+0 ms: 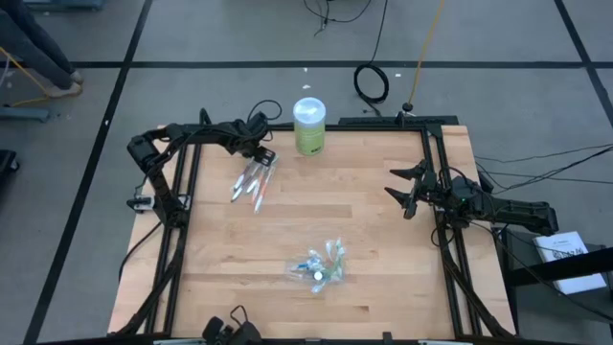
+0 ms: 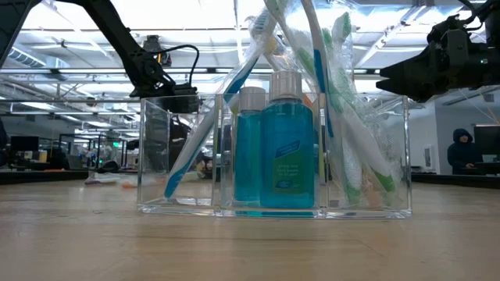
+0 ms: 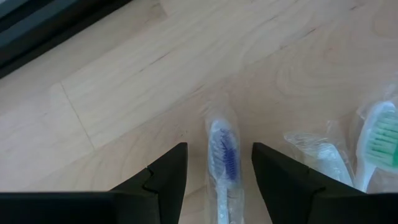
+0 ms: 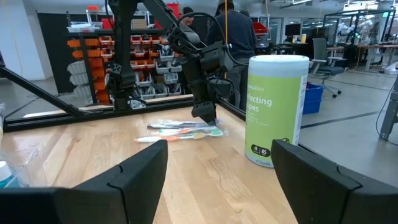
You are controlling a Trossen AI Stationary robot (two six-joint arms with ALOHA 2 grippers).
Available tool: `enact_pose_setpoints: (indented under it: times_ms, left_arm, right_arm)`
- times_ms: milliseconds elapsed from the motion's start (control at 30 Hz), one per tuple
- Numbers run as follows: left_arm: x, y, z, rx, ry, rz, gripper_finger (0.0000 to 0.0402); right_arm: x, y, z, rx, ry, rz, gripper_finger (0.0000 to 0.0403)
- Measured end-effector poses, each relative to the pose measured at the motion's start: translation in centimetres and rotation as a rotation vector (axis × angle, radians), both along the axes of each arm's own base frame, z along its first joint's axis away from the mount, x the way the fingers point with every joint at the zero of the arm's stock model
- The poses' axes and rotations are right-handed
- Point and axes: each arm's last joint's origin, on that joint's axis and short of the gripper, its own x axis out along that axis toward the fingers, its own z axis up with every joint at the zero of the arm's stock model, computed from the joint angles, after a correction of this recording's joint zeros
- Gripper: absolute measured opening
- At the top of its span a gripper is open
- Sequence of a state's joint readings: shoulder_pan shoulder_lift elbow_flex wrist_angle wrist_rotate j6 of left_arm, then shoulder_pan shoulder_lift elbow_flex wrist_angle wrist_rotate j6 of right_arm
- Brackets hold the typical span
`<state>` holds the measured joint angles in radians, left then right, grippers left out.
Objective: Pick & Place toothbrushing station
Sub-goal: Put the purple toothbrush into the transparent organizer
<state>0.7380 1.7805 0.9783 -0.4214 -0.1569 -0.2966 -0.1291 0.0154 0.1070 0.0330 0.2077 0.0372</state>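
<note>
Where the left gripper [image 1: 262,153] hangs over the wrapped toothbrushes [image 1: 253,182] on the table [image 1: 383,230], its jaws stand open astride a blue-bristled brush [image 3: 225,163], a green-bristled one [image 3: 384,138] lying beside. Just beyond those jaws stands a green-and-white wipes canister [image 4: 275,109], its label reading "…ecting …pes" and "85". A clear compartmented organiser [image 2: 273,156] sits near the table's front edge, well apart from both jaws, holding upright toothbrushes and two blue bottles [image 2: 275,144]. The right gripper [image 1: 406,191] hovers near the table's right edge, jaws open and empty. Behind are shelves with orange bins [image 4: 84,50] and a hooded person [image 2: 462,152] at a desk.
</note>
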Motion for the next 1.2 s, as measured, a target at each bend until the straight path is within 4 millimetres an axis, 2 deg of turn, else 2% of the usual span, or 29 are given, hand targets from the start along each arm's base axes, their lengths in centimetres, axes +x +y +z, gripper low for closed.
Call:
enact_pose_setpoints:
  times_ms: [133, 467, 533, 667, 800, 933, 1067, 1200]
  left_arm:
    - [-0.1, 0.2, 0.0, -0.002, -0.005, -0.011, 0.0162]
    - [-0.4, 0.6, 0.0, -0.010, -0.017, -0.032, 0.0040]
    - [-0.4, 0.6, 0.1, 0.000, -0.005, -0.061, 0.0029]
    - [-0.5, 0.5, 1.0, 0.048, 0.015, -0.104, 0.0037]
    - [-0.4, -0.2, 3.0, 0.094, -0.035, -0.128, 0.0065]
    - [-0.1, -1.6, 6.4, 0.180, -0.136, -0.172, 0.0055]
    - [0.4, -4.8, 10.4, 0.231, -0.304, -0.295, 0.0026]
    - [0.6, -9.2, 14.6, 0.316, -0.504, -0.451, 0.0026]
  right_arm:
    - [0.0, 0.0, 0.0, 0.000, 0.000, 0.000, 0.0279]
    - [0.0, 0.0, 0.0, 0.000, 0.000, 0.000, 0.0279]
    - [0.0, 0.0, 0.0, 0.000, 0.000, 0.000, 0.0279]
    - [0.0, 0.0, 0.0, 0.000, 0.000, 0.000, 0.0279]
    - [0.0, 0.0, 0.0, 0.000, 0.000, 0.000, 0.0279]
    - [0.0, 0.0, 0.0, 0.000, 0.000, 0.000, 0.0279]
    - [0.0, 0.0, 0.0, 0.000, 0.000, 0.000, 0.0279]
    - [0.0, 0.0, 0.0, 0.000, 0.000, 0.000, 0.0279]
